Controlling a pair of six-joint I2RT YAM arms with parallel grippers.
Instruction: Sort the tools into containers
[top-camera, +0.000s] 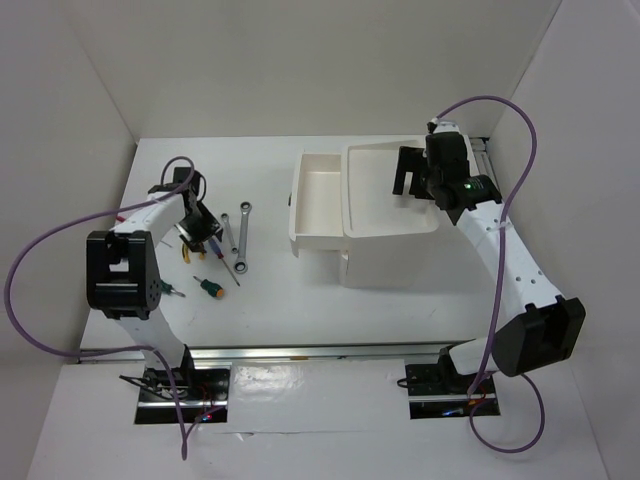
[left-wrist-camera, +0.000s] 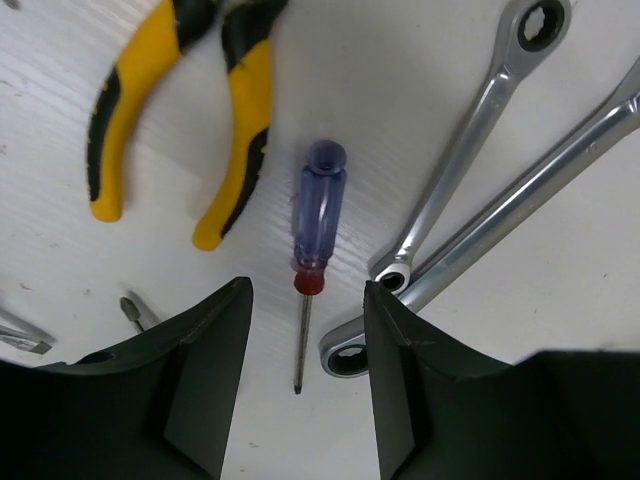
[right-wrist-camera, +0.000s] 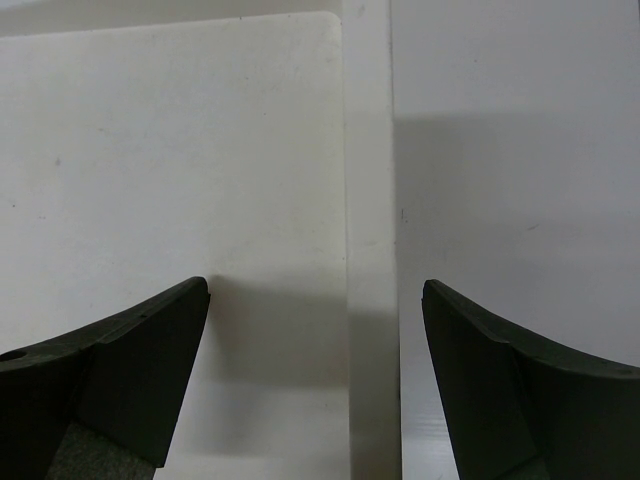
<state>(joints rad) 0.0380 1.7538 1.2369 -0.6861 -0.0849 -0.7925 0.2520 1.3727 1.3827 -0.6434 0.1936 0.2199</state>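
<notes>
My left gripper (top-camera: 199, 226) is open, low over the tools on the table's left. In the left wrist view it (left-wrist-camera: 307, 293) straddles the thin blue-handled screwdriver (left-wrist-camera: 322, 196), whose shaft lies between the fingers without touching them. Yellow-and-black pliers (left-wrist-camera: 178, 112) lie to its left and two silver wrenches (left-wrist-camera: 470, 160) to its right, also seen from above (top-camera: 242, 236). My right gripper (top-camera: 410, 172) is open and empty above the white box unit's top tray (top-camera: 395, 222); in the right wrist view it (right-wrist-camera: 315, 290) spans the tray rim (right-wrist-camera: 368, 200).
One white drawer (top-camera: 318, 200) is pulled out to the box's left. A stubby green-and-orange screwdriver (top-camera: 211, 288) and a green one (top-camera: 171, 290) lie nearer the front. A screwdriver tip (left-wrist-camera: 132, 312) shows by my left finger. White walls enclose the table.
</notes>
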